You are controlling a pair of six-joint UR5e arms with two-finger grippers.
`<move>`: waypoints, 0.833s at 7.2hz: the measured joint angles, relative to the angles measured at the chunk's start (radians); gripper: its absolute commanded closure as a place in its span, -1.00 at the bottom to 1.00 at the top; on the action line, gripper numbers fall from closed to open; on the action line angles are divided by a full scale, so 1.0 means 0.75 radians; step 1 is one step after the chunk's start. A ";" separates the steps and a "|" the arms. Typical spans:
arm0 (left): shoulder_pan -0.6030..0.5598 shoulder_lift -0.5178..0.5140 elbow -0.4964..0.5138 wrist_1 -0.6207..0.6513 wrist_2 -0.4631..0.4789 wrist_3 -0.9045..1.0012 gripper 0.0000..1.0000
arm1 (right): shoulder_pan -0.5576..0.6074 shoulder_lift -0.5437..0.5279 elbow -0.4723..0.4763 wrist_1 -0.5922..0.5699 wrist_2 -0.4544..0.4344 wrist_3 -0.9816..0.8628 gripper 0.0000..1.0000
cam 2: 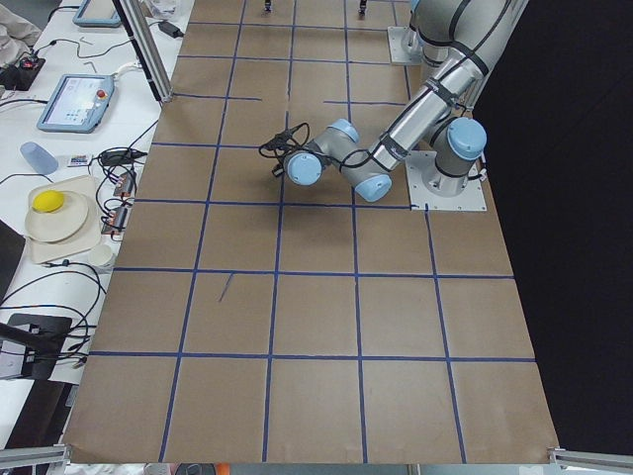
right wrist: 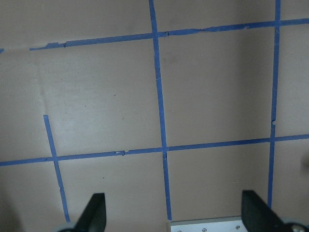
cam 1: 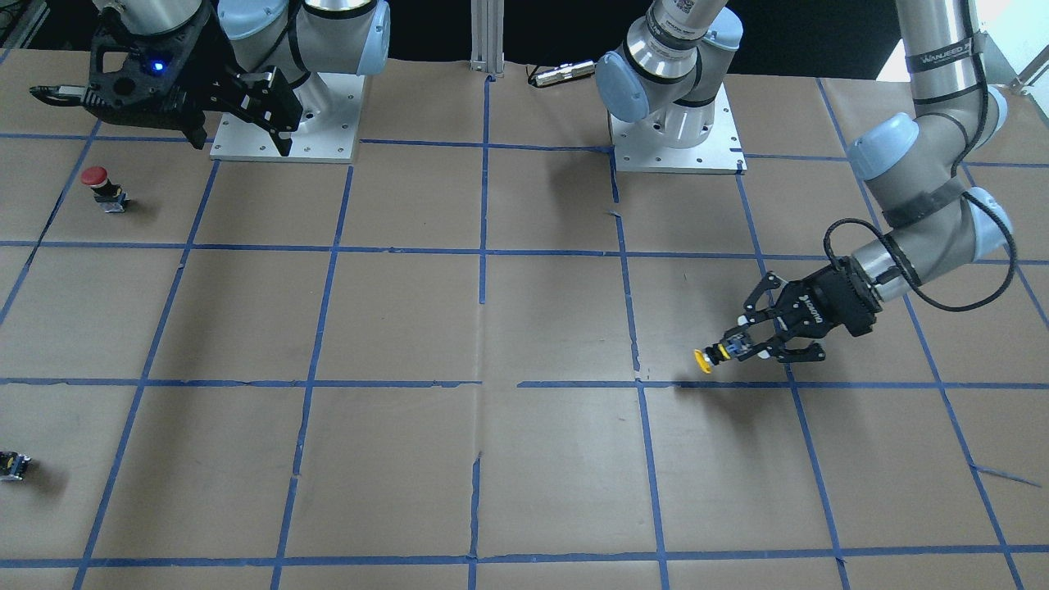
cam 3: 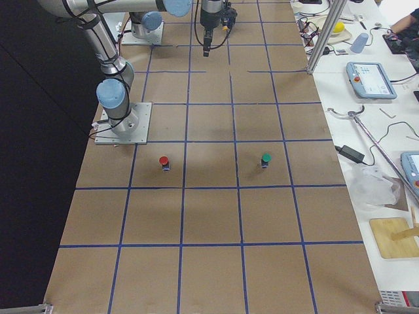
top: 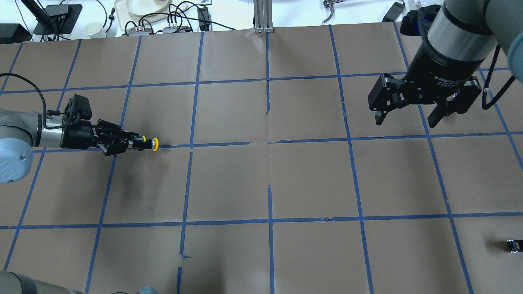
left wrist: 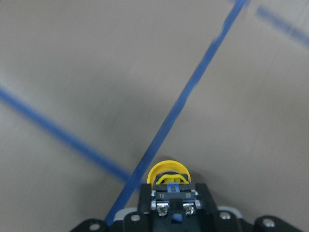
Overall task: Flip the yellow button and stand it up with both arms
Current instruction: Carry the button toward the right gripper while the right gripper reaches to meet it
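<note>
The yellow button [top: 153, 144] is held sideways in my left gripper [top: 137, 143], a little above the brown paper, with its cap pointing toward the table's middle. The gripper is shut on the button's black body. In the front-facing view the button [cam 1: 705, 360] sticks out of the left gripper [cam 1: 747, 347], with a shadow below it. The left wrist view shows the yellow cap [left wrist: 167, 172] just beyond the fingers. My right gripper [top: 405, 121] is open and empty, hanging above the table far from the button. It also shows in the front-facing view [cam 1: 240, 141], and its spread fingertips [right wrist: 94, 212] show in the right wrist view.
A red-capped button [cam 1: 100, 182] stands near the right arm's base plate [cam 1: 328, 123]. A green-capped button [cam 3: 266, 159] stands on the same side. Blue tape lines grid the brown paper.
</note>
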 measured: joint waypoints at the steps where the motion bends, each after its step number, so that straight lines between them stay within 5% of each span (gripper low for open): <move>1: -0.097 0.000 -0.045 -0.044 -0.204 -0.086 0.92 | -0.053 0.001 -0.007 -0.001 0.108 0.040 -1.00; 6: -0.579 0.009 -0.216 -0.128 -1.133 -0.589 0.91 | -0.207 0.103 -0.017 -0.028 0.709 0.385 -0.99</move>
